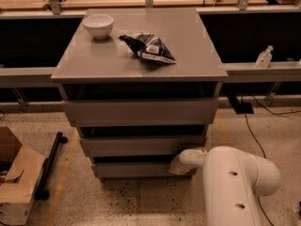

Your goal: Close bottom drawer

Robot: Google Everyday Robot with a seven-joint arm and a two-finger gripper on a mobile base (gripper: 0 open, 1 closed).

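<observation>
Lower centre, our white gripper (pixel 178 165) meets the grey flat-fronted bottom drawer (pixel 134 169) at its right end. Its grip we cannot tell.

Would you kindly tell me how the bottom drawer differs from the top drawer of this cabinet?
The bottom drawer is the narrowest front, while the top drawer is the widest. The bottom drawer sits by the floor; the top drawer sits right under the cabinet top. The pincer is at the bottom drawer's right end, well below the top drawer. Both are grey, flat and handleless.
</observation>
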